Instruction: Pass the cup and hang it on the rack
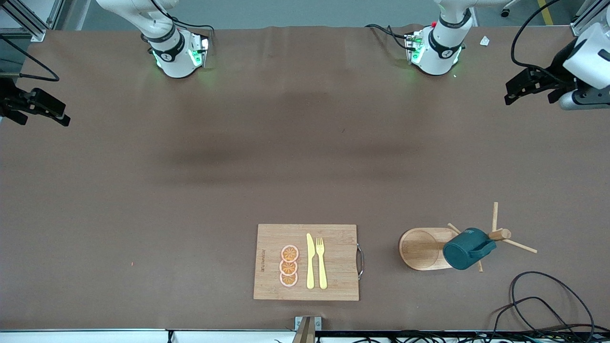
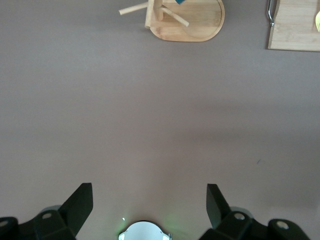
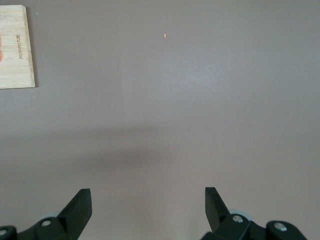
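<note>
Cup: the dark teal cup (image 1: 468, 248) hangs tilted on a peg of the rack, with its mouth hidden from the front camera. Only a small teal corner of it (image 2: 180, 1) shows in the left wrist view.
Rack: the light wooden mug tree (image 1: 431, 248) stands on the table near the front camera, toward the left arm's end. Its oval base (image 2: 200, 25) is bare, and thin pegs point out from the post at about 12, 4 and 10 o'clock in the front view.
Left gripper: the left gripper (image 2: 150, 205) is wide open and holds nothing. It is over the bare table, well apart from the rack.
Right gripper: the right gripper (image 3: 148, 207) is also wide open, empty, over the bare table toward the right arm's end.
Cutting board: the wooden cutting board (image 1: 267, 262) lies beside the rack, toward the right arm's end.
On the board: three orange slices (image 1: 289, 266) in a row, a yellow knife (image 1: 310, 262) and a yellow fork (image 1: 321, 263) side by side.
Table: brown table cover (image 1: 190, 190).
</note>
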